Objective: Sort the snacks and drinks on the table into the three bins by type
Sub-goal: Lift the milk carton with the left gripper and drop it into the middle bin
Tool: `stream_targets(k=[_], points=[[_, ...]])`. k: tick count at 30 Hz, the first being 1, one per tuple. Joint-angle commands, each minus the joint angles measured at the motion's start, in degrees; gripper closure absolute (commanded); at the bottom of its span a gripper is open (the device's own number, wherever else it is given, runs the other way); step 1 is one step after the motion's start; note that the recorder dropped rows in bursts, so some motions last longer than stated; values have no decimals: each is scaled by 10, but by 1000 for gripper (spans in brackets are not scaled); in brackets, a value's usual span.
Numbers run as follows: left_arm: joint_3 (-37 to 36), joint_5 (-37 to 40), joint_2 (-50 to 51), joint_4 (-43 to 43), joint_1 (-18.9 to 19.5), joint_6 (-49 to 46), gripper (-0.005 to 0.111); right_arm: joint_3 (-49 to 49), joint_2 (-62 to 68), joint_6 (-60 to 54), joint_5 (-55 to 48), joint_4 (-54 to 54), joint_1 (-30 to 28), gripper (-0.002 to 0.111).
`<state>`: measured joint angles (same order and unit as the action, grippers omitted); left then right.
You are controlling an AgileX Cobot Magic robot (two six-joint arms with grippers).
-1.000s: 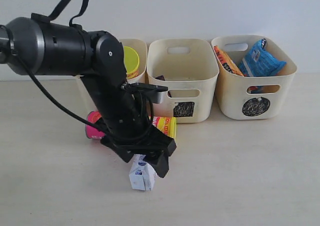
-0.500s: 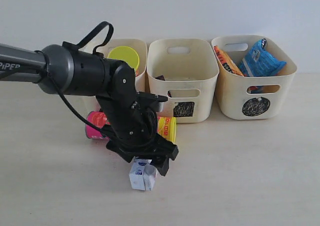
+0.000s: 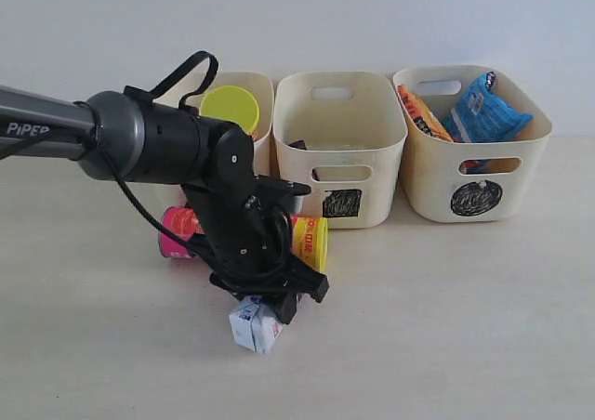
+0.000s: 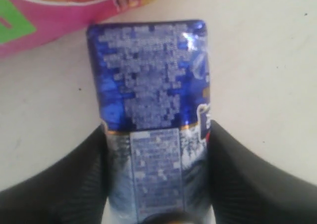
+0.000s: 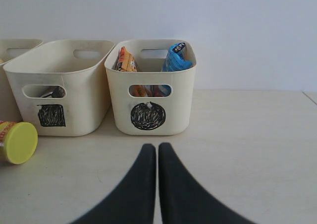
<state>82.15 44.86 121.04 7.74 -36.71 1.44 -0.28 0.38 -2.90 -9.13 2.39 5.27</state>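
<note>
Three cream bins are standing in a row at the back of the desk (image 3: 465, 327).

The left bin (image 3: 263, 90) is holding an upright chip can with a yellow-green lid (image 3: 230, 109). The left arm (image 3: 158, 146) is hiding its front mark.

The middle bin (image 3: 381, 160), marked with a black square, is showing something dark (image 3: 297, 145) inside. It is too small to identify.

The right bin (image 3: 530, 174), marked with a black circle, is holding an orange bag (image 3: 420, 111) and a blue bag (image 3: 483, 111), both leaning upright.

In front of the left and middle bins a second can (image 3: 172, 234) is lying on its side, pink end to the left, yellow lid to the right.

Just in front of it, the left jaws are pinching the white-and-blue carton (image 3: 256, 324) on two opposite sides. The carton is sitting tilted, low by the desk. The wrist view is showing a blue panel with fine white print (image 4: 153, 85).

The right jaws are pressed together on nothing, with the black fingers (image 5: 141, 184) hanging over bare desk.

The desk is pale beige and faintly grained. A plain white wall (image 3: 372, 20) is rising behind.
</note>
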Motion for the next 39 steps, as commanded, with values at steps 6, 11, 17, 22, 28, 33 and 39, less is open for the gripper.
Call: stream_targets(k=[6, 11, 17, 22, 28, 33, 39], points=[[4, -4, -93, 2, -4, -5, 103, 3, -4, -1, -1, 0, -2, 108], [4, -87, -142, 20, -4, -14, 103, 3, -4, -1, -1, 0, -2, 108], [11, -233, -165, 24, -4, -18, 103, 3, -4, -1, -1, 0, -2, 108], [14, -380, -159, 24, -4, -38, 103, 3, -4, -1, -1, 0, -2, 108], [14, -549, -115, 19, -4, -46, 103, 3, -4, -1, -1, 0, -2, 108], [36, -636, -59, -6, -4, -46, 103, 3, -4, -1, -1, 5, -2, 108], [89, -657, 14, -66, -4, -46, 103, 3, -4, -1, -1, 5, -2, 108]])
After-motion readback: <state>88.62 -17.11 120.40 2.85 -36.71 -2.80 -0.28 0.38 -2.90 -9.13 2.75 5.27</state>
